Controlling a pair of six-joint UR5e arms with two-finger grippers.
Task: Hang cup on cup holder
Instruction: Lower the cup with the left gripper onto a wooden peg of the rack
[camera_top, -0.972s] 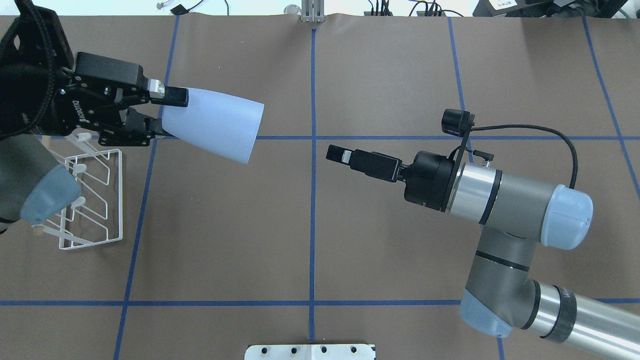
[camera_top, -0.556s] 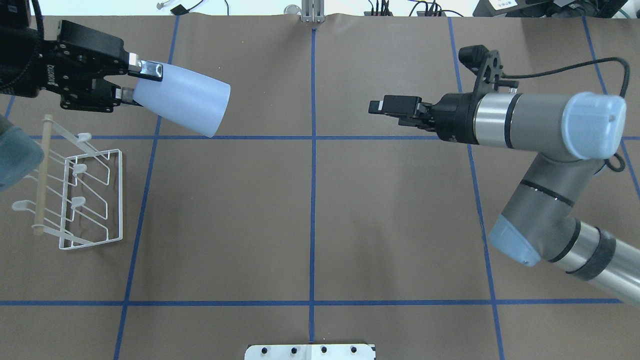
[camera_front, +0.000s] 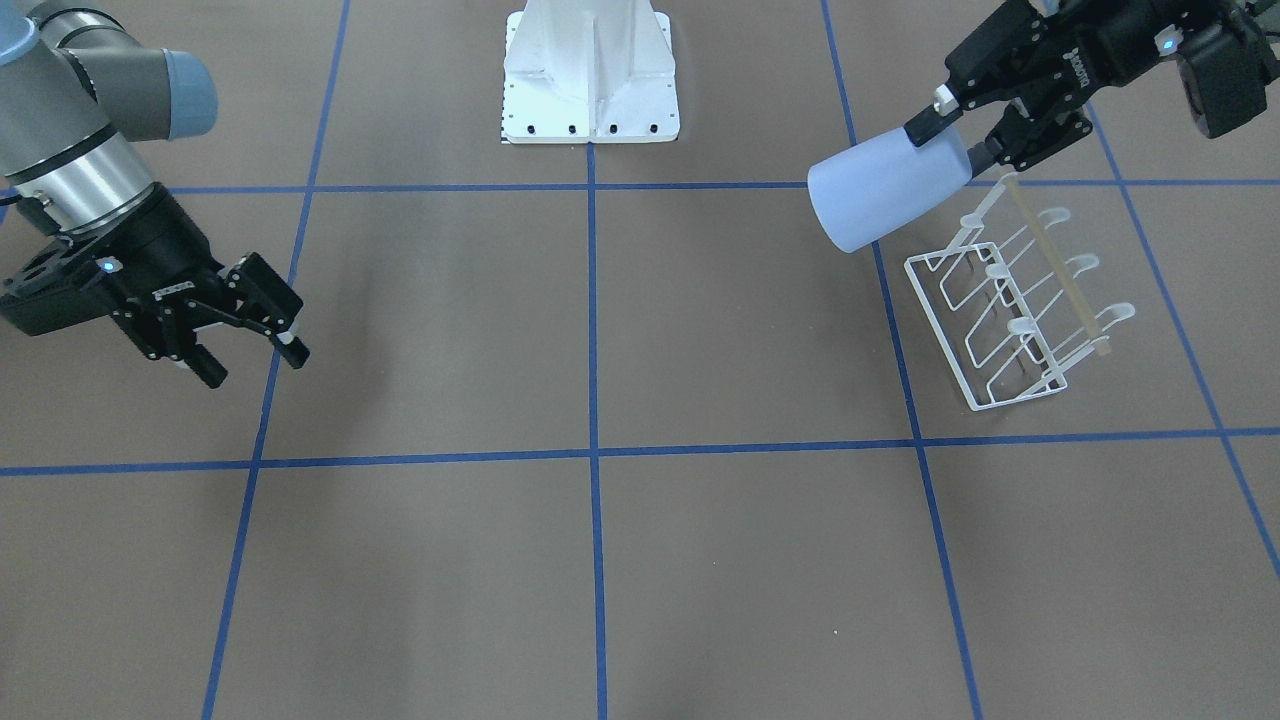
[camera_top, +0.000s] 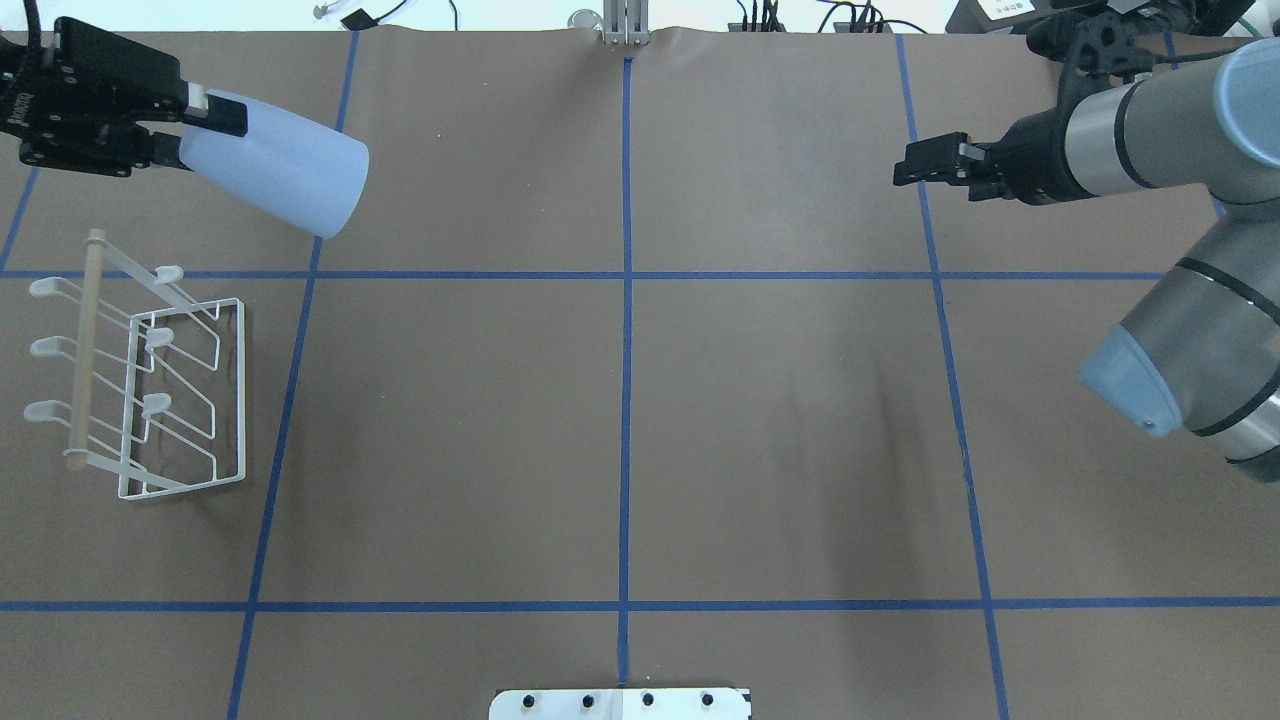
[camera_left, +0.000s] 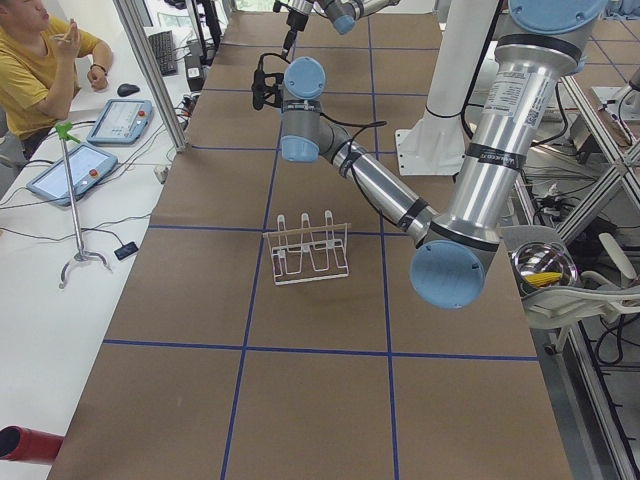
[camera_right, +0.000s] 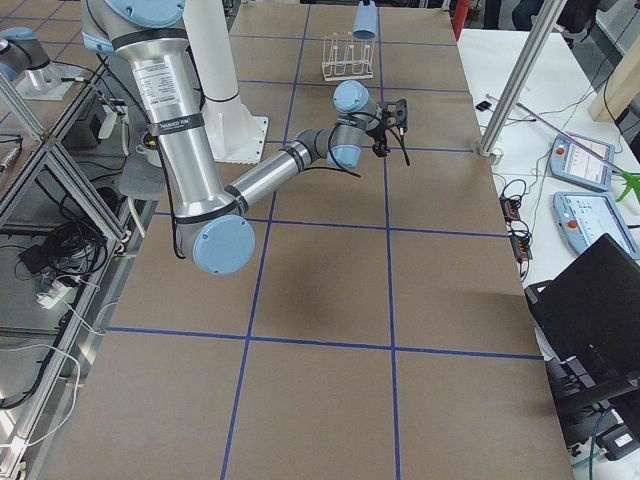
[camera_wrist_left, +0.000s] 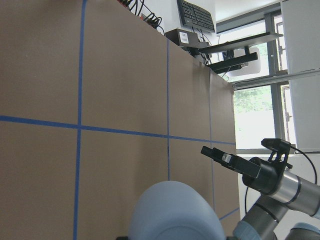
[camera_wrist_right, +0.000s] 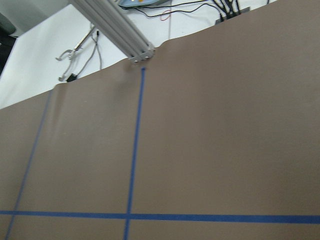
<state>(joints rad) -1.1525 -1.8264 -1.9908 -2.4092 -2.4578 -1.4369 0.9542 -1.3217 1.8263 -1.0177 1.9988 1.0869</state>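
cup held aloft, apart from the rack

your left gripper (camera_top: 195, 130) is pinching the narrow closed end of the light-blue cup (camera_top: 280, 175) between its two fingers. the cup lies tilted on its side in the air, its open mouth turned toward the middle of the table (camera_top: 450, 450). it hangs near the rack (camera_top: 152, 403) without touching it.

the white wire rack stands on the table on the robot's left side, its wooden rod (camera_top: 83, 350) running along the top and its round-tipped prongs pointing outward.

your right gripper (camera_front: 255, 365) hovers far off over the other side of the table, its fingers spread apart and holding nothing.
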